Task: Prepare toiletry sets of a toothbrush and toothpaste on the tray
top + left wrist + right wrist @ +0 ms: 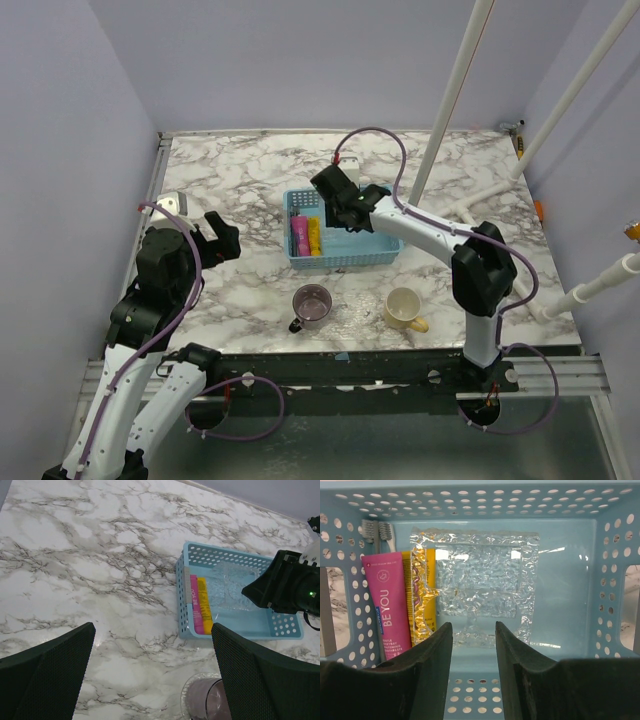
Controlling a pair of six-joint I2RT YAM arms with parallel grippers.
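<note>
Veiling yellow tube (408, 600), plastic (485, 585), toothbrushes (379, 532) partly hidden

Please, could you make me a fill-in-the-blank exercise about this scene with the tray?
1. The pink tube lies in the ___ tray.
2. Beside it lies a ___ tube.
3. The ___ gripper hangs over the tray.
4. The cream mug stands beside the ___ mug.
Missing words: blue; yellow; right; purple.
</note>
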